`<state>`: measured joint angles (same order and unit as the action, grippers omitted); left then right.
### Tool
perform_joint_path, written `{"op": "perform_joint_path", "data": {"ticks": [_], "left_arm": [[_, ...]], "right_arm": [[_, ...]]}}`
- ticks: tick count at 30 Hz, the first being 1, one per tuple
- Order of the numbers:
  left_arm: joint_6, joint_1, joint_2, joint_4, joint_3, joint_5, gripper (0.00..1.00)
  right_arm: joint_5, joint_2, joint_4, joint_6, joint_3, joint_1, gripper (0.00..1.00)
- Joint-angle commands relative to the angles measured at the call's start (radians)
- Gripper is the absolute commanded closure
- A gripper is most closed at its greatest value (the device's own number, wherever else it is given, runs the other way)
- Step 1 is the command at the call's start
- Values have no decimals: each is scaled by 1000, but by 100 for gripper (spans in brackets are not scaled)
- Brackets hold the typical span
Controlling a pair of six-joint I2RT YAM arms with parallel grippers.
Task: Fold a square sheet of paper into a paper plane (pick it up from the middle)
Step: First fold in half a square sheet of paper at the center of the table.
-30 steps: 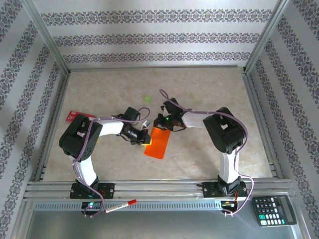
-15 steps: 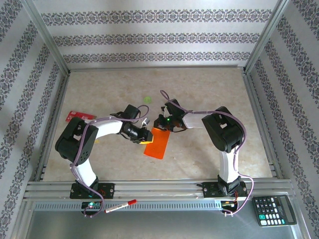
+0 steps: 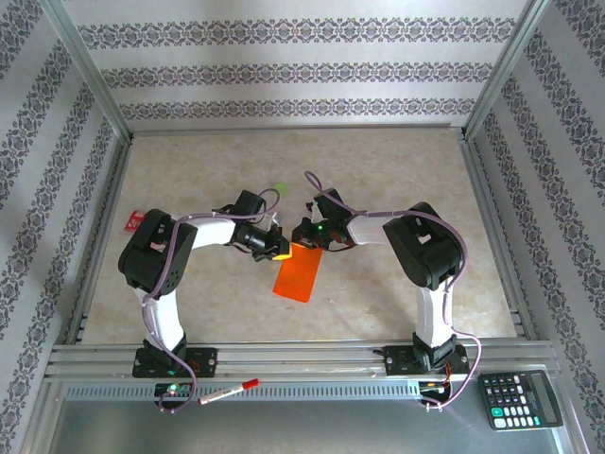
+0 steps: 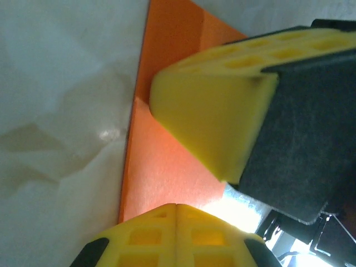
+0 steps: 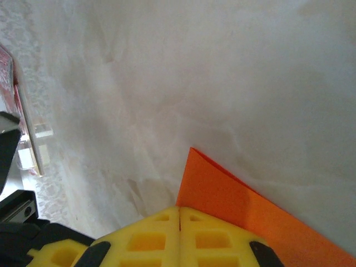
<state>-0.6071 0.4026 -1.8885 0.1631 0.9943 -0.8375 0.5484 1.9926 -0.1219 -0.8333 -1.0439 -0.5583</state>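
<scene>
The square sheet of paper (image 3: 298, 274) is bright orange and folded into a narrow rectangle, lying slantwise at the table's middle. My left gripper (image 3: 281, 248) is shut, its tips on the sheet's far left corner. In the left wrist view the left gripper (image 4: 177, 207) rests on the orange sheet (image 4: 161, 167), which shows a diagonal crease. A yellow finger (image 4: 206, 122) of the right gripper presses the sheet just beyond. My right gripper (image 3: 304, 238) is shut at the sheet's far end. In the right wrist view the right gripper (image 5: 179, 210) sits over the sheet's pointed corner (image 5: 222, 194).
A small red card (image 3: 138, 220) lies at the table's left edge and a tiny green spot (image 3: 279, 188) sits beyond the grippers. A calculator (image 3: 520, 397) and a pen (image 3: 230, 391) lie on the near rail shelf. Aluminium frame posts border the table.
My left gripper has moved away from the near edge along the sheet's left side, toward the right gripper. The sheet and the right gripper have hardly moved.
</scene>
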Motion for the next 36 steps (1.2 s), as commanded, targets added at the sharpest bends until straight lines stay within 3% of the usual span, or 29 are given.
{"op": "perform_joint_path", "data": {"ticks": [1,14,36], "left_arm": [[23,-22,-28,2,20,4,100],[73,-18,20,54,-128,0,100],[52,75,143,106,-335,38,100]], "right_arm": [[-71,38,82,29,45,5,100],[-106,45,96,10,46,2,100],[-144,56,129,1,36,-6,100]]}}
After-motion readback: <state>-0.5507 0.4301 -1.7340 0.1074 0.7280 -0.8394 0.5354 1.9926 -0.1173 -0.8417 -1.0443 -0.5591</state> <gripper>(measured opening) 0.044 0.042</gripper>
